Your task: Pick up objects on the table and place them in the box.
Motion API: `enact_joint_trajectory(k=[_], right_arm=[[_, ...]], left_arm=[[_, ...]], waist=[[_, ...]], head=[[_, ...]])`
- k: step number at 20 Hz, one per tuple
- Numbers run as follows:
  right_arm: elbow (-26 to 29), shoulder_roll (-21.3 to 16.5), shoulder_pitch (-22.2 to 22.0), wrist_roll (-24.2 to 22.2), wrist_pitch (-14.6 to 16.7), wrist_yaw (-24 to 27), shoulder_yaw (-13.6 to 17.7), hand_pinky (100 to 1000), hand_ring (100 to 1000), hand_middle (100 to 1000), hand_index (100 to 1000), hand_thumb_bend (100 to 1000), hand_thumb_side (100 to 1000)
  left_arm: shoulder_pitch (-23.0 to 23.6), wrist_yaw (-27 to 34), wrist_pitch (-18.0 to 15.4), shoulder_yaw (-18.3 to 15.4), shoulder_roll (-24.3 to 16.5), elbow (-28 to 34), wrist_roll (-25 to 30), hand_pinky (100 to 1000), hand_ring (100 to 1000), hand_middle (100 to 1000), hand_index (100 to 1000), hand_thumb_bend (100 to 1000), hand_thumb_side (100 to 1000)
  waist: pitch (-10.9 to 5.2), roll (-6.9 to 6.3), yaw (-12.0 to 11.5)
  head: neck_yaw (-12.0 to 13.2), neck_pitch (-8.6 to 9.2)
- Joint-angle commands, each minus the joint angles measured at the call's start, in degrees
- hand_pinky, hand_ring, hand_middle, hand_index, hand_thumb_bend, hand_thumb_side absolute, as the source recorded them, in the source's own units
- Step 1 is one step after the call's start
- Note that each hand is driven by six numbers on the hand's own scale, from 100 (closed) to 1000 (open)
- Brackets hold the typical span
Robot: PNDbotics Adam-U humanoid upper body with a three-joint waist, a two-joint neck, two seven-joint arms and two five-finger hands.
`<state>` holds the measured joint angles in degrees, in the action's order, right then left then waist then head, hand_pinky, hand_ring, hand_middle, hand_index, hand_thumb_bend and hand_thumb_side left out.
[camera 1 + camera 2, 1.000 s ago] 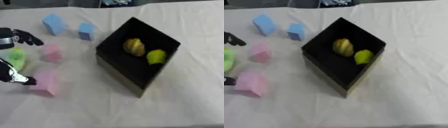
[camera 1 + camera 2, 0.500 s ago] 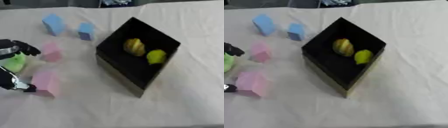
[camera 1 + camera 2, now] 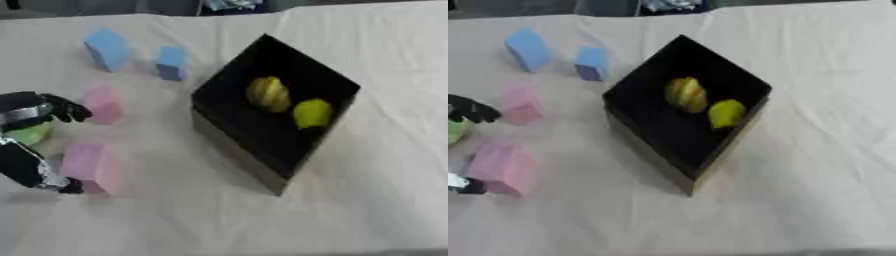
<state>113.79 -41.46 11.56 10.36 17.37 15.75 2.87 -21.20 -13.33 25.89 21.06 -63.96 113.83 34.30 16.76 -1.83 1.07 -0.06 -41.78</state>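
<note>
A black box [image 3: 234, 131] stands in the middle of the table, turned cornerwise, with a yellow fruit [image 3: 267, 93] and a yellow-green fruit [image 3: 312, 113] inside. My left hand [image 3: 33, 111] is at the left edge, its fingers curled over a green object [image 3: 30, 134], with the thumb [image 3: 37, 172] below. The large pink block [image 3: 89, 165] lies just right of the thumb, touching or nearly so. A smaller pink block [image 3: 103, 105] sits beside the fingertips. Two blue blocks [image 3: 107, 48] [image 3: 171, 63] lie further back. My right hand is out of sight.
A cream cloth [image 3: 815, 190] covers the table, with open cloth to the right of the box and in front of it. Dark items [image 3: 229, 4] show past the far edge.
My left hand has moved down towards the near side and slightly right over the green object, still open near the large pink block. The box and blocks have stayed put.
</note>
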Motion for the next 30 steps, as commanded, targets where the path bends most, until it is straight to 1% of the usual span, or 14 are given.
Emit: enact_joint_trajectory(k=[1, 4, 12, 17, 22, 30], right_arm=[[0.8, -0.7, 0.4, -0.2, -0.1, -0.2, 0.3, 869, 822, 579, 768, 100, 551], [0.8, -0.6, 0.5, -0.3, -0.2, -0.2, 0.3, 869, 821, 579, 768, 100, 552], [0.8, -0.1, 0.4, -0.6, -0.5, -0.2, 0.2, 870, 822, 578, 768, 100, 553], [0.8, 0.1, 0.4, -0.7, -0.6, -0.2, 0.1, 871, 822, 577, 769, 100, 553], [0.8, 0.3, 0.5, -0.9, -0.7, -0.2, 0.0, 871, 822, 577, 769, 100, 553], [0.8, 0.6, 0.5, -1.0, -0.8, -0.2, -0.1, 872, 823, 577, 769, 100, 553]], left_arm=[[-0.2, -0.1, 1.3, -0.1, -0.8, 0.8, 0.3, 913, 890, 841, 932, 734, 216], [-0.4, -0.9, 2.4, 0.3, -0.3, 0.8, 0.5, 918, 894, 848, 931, 727, 199], [-1.7, -3.3, 5.6, 1.7, 1.4, 0.8, 0.8, 919, 894, 856, 925, 689, 204], [-2.1, -5.6, 7.3, 2.1, 2.2, 0.8, 1.2, 932, 905, 873, 922, 698, 192], [-2.2, -8.4, 7.9, 2.6, 2.7, 0.3, 3.0, 943, 916, 894, 919, 695, 187], [-2.8, -9.5, 7.8, 3.2, 3.8, -2.0, 4.7, 943, 917, 894, 912, 686, 167]], waist=[[-0.19, -0.26, 0.1], [-0.18, -0.26, 0.2], [-0.09, -0.20, 0.5], [0.03, -0.17, 0.7], [0.27, -0.12, 0.9], [0.43, -0.05, 1.1]], head=[[0.3, -0.05], [0.4, 0.03], [0.8, 0.27], [1.1, 0.48], [1.2, 0.66], [1.5, 0.93]])
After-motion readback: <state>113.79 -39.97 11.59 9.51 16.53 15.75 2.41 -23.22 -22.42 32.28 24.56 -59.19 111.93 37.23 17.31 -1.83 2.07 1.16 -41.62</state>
